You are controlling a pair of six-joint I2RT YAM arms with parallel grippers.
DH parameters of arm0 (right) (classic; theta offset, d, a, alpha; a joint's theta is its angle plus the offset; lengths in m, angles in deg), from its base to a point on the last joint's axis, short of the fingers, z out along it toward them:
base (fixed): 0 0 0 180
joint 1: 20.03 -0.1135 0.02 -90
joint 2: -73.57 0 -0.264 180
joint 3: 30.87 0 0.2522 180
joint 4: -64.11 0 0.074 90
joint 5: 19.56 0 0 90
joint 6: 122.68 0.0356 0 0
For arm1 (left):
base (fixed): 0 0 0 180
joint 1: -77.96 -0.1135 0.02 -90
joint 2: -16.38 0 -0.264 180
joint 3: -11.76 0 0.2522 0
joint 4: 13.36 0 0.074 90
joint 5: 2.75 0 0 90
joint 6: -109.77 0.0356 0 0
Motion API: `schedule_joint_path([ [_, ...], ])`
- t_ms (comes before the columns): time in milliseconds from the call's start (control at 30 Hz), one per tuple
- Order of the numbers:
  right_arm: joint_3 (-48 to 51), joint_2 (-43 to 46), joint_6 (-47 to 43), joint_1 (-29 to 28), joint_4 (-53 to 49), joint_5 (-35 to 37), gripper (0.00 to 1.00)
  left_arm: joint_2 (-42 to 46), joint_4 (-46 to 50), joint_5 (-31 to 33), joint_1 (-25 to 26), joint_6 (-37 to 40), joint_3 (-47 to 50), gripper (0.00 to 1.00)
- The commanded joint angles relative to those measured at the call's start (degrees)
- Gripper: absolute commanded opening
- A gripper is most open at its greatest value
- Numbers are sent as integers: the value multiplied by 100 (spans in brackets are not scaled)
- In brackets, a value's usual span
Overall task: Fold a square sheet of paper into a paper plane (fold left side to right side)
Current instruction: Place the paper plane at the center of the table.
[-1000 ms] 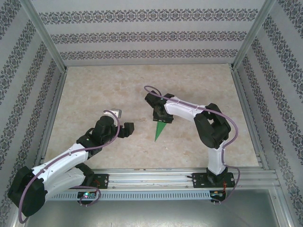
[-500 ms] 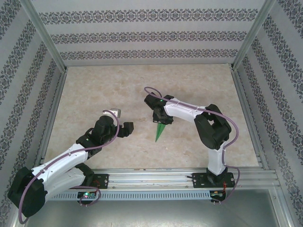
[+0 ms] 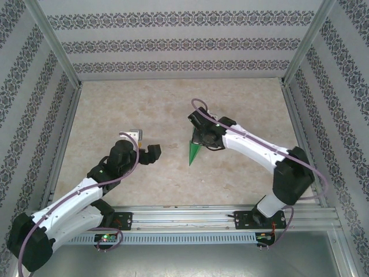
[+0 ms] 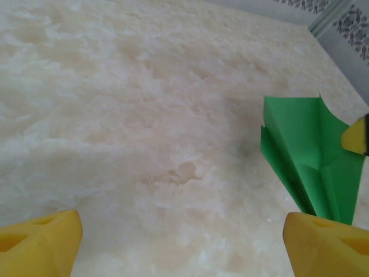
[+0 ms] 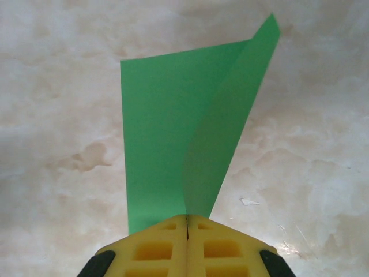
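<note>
Now right gripper [image 5: 187, 222] clamped on slim bright-green folded paper dart [image 5: 173, 115]; left gripper [image 3: 143, 144] spread wide, empty. Risk: thin paper slipping from pinch, creases springing open.

Paper plane [image 5: 167, 133] rear in sight (outside right pincer [image 5: 187, 220])

I see a plain bright green folded paper plane [image 5: 173, 127] against the cream marble-patterned tabletop [image 3: 115, 109] with tan blotches. The left gripper [image 4: 181, 239] and right gripper [image 5: 187, 222] have yellow fingers [image 4: 40, 242], on white arms [image 3: 253, 147] with black joints and purple cables [image 3: 198, 100]; the pale walls [image 3: 173, 43] carry dark floral stripes
</note>
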Motion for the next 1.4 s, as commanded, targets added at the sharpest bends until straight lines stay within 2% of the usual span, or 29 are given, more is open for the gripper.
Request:
schedule_joint_path([
  [0,479,516,-521,191,789,-588,0,200,129,131,-129,-345,-160,91],
  [233,2185,1523,-733,1028,3482,-2898,0,481,-50,-13,-300,-896,-14,93],
  [367,2877,1418,-520,1289,5072,-4202,0,479,-209,-180,-407,-1129,74,93],
  [500,3268,931,-250,1249,6426,-4837,0,465,-266,-277,-486,-1277,119,92],
  [633,3387,285,-269,1074,7257,-5013,0,483,-292,-352,-529,-1414,163,92],
  [933,3448,-1074,-681,993,7752,-4677,3,527,-118,-421,-568,-1537,217,89],
  [1233,3670,-1085,-828,1095,7635,-4395,13,503,-61,-454,-580,-1532,226,88],
  [1367,3712,-962,-905,1118,7479,-4343,21,442,-107,-464,-574,-1523,226,88],
])
